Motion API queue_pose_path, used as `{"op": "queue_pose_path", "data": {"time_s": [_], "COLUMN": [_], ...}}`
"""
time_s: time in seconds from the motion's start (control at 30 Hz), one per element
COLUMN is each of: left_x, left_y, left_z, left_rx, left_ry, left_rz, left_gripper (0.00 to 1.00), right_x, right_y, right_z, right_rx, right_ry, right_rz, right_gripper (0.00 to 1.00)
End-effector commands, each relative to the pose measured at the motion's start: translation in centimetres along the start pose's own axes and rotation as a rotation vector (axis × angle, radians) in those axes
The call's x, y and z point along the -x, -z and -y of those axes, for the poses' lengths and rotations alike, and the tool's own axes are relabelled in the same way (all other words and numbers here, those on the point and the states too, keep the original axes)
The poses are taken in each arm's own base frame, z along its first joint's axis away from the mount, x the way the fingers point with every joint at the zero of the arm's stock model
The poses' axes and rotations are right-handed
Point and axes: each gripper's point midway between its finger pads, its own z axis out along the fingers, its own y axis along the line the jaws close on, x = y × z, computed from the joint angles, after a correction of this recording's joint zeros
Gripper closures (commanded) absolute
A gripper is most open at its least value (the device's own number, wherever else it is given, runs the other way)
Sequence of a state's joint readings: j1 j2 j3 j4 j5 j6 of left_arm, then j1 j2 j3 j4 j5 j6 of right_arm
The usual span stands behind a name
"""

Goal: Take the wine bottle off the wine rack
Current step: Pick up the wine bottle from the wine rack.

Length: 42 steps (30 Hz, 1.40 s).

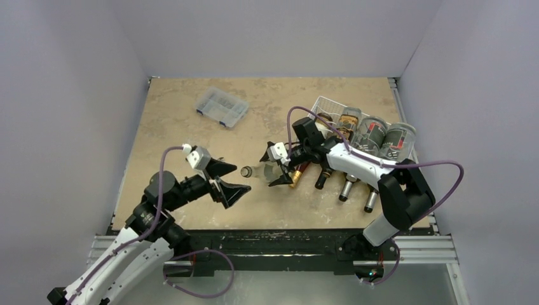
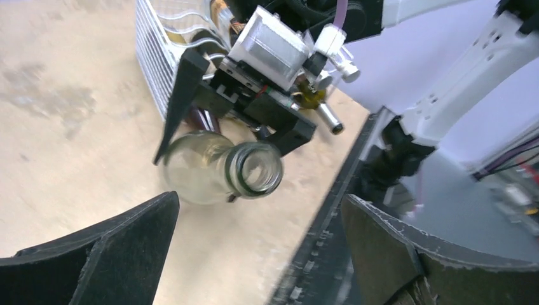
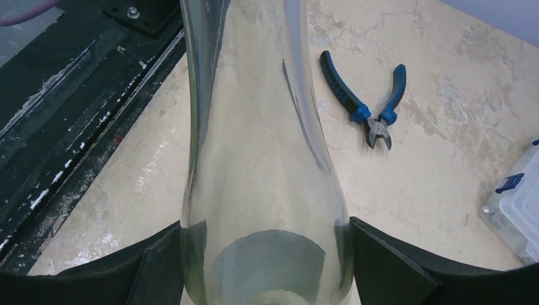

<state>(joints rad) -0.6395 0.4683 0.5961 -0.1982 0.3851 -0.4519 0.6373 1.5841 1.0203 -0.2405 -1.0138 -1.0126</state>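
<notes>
Between clamped right jaws, clear wine bottle (image 3: 264, 159), mouth toward spread left jaws.

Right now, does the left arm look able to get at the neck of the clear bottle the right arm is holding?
Probably yes: the left end effector is open and faces the clear bottle mouth-on with nothing between them, and the right end effector grips only its body.

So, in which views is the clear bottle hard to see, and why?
Right wrist view: the clear bottle fills the frame, the table showing through it. Top external view: small and pale against the table. Left wrist view: its rim is sharp.
</notes>
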Motion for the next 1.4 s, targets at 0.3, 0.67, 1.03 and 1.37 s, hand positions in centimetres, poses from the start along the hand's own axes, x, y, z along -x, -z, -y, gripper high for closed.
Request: {"op": "queue_pose_path", "data": {"time_s": [0.3, 0.67, 1.03, 1.37], "left_x": [1.3, 1.2, 1.5, 1.0], "left_y": [-2.4, -5.9, -6.3, -6.5], "left_z": [-2.6, -1.9, -2.0, -2.1], "left_rx": [-0.046, -0.08, -0.064, -0.073], "left_ry": [-0.516, -0.594, -0.533, -0.503], "left_rz": [0.331, 0.341, 0.385, 0.363], "left_gripper": [0.0, 0.0, 0.11, 0.25], "right_x": [2.6, 2.3, 2.0, 2.0], "right_y": [0.7, 0.8, 0.7, 0.7], "right_z": [1.3, 1.2, 1.1, 1.1], "right_rx": [0.003, 0.01, 0.023, 0.031], "right_ry": [-0.005, -0.026, -0.041, -0.05], "right_rz": [0.13, 0.134, 0.135, 0.143], "right_gripper": [0.42, 0.42, 0.42, 0.42]}}
